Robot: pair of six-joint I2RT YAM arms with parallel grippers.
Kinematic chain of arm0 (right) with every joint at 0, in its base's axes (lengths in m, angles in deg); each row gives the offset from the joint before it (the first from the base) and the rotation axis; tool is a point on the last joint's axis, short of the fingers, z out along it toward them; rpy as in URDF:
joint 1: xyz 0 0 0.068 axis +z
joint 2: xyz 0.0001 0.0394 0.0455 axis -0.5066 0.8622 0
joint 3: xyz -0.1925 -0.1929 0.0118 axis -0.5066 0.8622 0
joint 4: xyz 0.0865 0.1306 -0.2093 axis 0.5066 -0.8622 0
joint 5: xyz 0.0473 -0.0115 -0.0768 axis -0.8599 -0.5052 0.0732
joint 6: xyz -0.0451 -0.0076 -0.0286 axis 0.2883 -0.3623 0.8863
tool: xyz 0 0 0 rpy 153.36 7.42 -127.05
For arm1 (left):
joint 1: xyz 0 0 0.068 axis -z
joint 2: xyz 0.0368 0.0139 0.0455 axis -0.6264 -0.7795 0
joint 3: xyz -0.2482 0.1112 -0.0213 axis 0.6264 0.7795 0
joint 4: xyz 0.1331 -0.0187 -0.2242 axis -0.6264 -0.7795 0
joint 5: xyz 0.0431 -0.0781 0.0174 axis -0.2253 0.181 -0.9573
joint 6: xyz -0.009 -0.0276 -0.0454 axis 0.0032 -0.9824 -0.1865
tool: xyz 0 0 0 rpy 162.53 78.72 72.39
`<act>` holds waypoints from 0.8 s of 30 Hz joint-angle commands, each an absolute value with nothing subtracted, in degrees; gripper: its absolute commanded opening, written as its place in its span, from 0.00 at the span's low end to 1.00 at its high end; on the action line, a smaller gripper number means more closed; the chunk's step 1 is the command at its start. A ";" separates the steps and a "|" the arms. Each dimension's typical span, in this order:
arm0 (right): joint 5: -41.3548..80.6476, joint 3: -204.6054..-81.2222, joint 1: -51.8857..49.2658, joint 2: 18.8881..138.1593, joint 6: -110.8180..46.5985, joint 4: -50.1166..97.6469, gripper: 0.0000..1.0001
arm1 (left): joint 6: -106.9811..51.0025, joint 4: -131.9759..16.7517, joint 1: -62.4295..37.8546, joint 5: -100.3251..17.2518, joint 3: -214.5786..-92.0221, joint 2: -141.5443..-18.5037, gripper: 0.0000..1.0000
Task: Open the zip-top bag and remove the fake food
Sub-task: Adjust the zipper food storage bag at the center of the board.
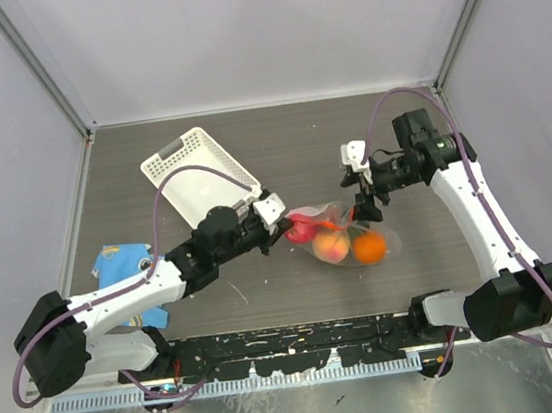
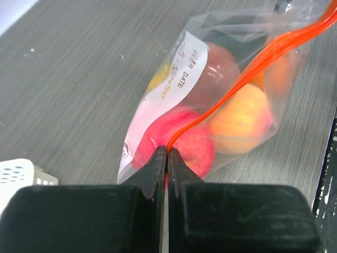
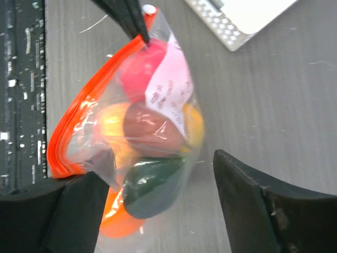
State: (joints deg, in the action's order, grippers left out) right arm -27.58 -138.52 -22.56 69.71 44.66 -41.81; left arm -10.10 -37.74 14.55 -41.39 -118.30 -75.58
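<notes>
My left claw (image 2: 167,154) is pinched tight on the red-orange zip strip (image 2: 247,68) at one end of the zip-top bag (image 1: 344,230). The bag sits around the middle of the table (image 1: 409,140), nearer its near edge. My right claw (image 3: 155,168) stands wide, a finger on either side of the bag's other end (clamping nothing). The fake food (image 1: 333,247) is inside the bag, and a white basket (image 1: 196,166) lies toward the far left corner

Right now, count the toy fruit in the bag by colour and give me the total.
red-pink fruit: 1
brown fruit: 1
yellow fruit: 1
peach fruit: 1
dark green fruit: 1
orange fruit: 1
Total: 6 showing; the bag may hide more.
</notes>
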 commanded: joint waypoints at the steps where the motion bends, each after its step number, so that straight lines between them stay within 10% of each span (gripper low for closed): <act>1: -26.41 -148.83 -23.24 68.16 43.08 -44.64 0.86 | -8.37 -55.44 14.59 -39.17 -130.27 -73.72 0.00; 24: -20.66 -164.22 -23.41 68.68 37.22 -55.57 0.95 | -18.05 -79.72 13.58 -41.30 -152.63 -80.82 0.00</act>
